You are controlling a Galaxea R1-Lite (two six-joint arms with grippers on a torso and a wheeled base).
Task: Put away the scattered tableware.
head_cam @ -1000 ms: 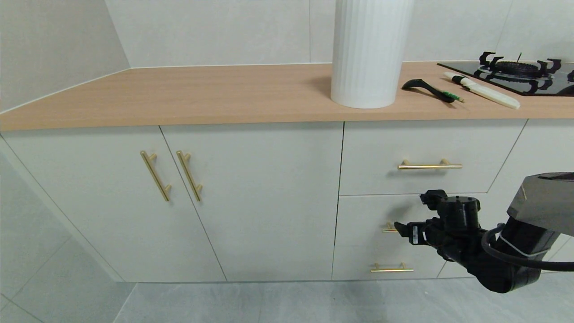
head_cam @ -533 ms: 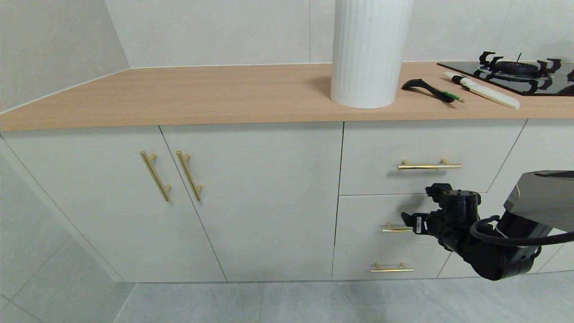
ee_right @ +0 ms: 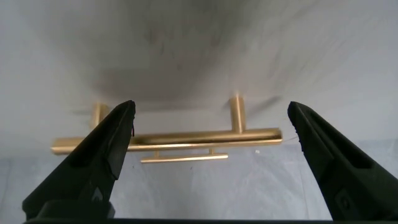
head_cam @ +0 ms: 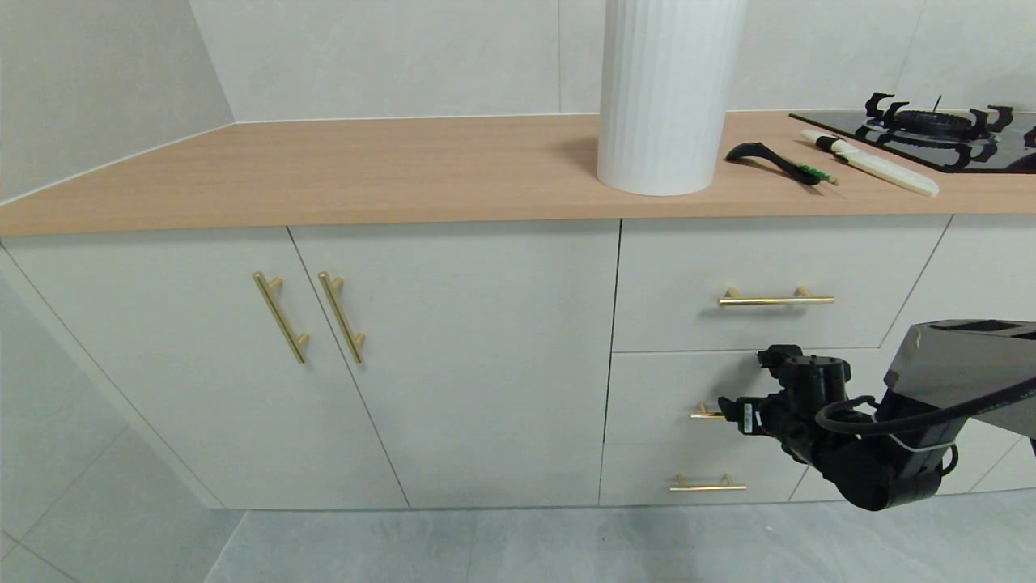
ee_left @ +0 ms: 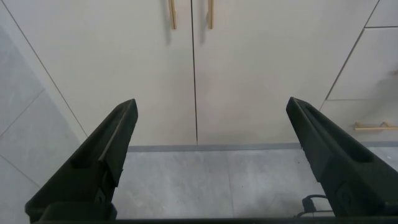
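Observation:
A black spoon with a green-tipped handle (head_cam: pixel 773 161) and a white knife (head_cam: pixel 878 166) lie on the wooden counter (head_cam: pixel 388 174) by the hob. Low in front of the drawers, my right gripper (head_cam: pixel 740 387) is open, level with the middle drawer's gold handle (head_cam: pixel 702 414). In the right wrist view that handle (ee_right: pixel 168 142) lies a little ahead of the open right gripper (ee_right: pixel 210 109), with nothing held. My left gripper (ee_left: pixel 210 106) is open and empty, facing the cupboard doors (ee_left: pixel 193 68) and the floor.
A tall white ribbed cylinder (head_cam: pixel 662 93) stands on the counter left of the spoon. The black gas hob (head_cam: pixel 939 134) is at the far right. Top drawer handle (head_cam: pixel 775 300), bottom drawer handle (head_cam: pixel 706 486), and two cupboard door handles (head_cam: pixel 312 316) are all shut flush.
My right forearm has sunk and swung in; the gripper drew slightly right, then came back toward the middle drawer handle. Nothing on the counter has moved.

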